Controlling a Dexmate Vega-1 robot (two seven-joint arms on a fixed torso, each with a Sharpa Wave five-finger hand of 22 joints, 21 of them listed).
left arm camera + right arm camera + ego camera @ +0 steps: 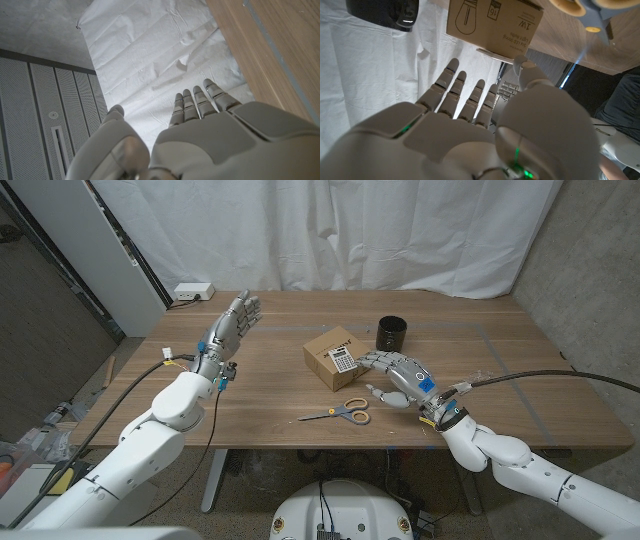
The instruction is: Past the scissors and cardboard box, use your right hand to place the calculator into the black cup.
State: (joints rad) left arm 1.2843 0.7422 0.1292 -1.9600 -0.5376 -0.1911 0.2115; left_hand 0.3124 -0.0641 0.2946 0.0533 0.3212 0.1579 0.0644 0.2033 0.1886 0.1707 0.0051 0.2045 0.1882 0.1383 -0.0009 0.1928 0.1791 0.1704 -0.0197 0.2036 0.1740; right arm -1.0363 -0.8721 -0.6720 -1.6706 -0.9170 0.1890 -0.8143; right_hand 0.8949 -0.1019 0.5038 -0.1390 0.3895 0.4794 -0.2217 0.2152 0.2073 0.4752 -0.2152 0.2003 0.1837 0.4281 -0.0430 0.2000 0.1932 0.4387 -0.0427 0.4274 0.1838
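Fingers (378,361) of your right hand (400,375) are spread apart and reach toward the calculator (342,361). They look just beside it or touching it, and they do not hold it yet. The calculator lies on top of the box (336,357), right at your fingertips, so it is easy to pick from above. The cup (392,333) stands past your fingers, a bit farther back on the worktop (280,395), close to the box. The scissors (340,413) lie on the near side of your fingers, by the heel of your hand. Your left hand (232,326) is held up off the worktop, fingers straight and apart, holding nothing, likely to stay out of the way. Next, I think you should close on the calculator.
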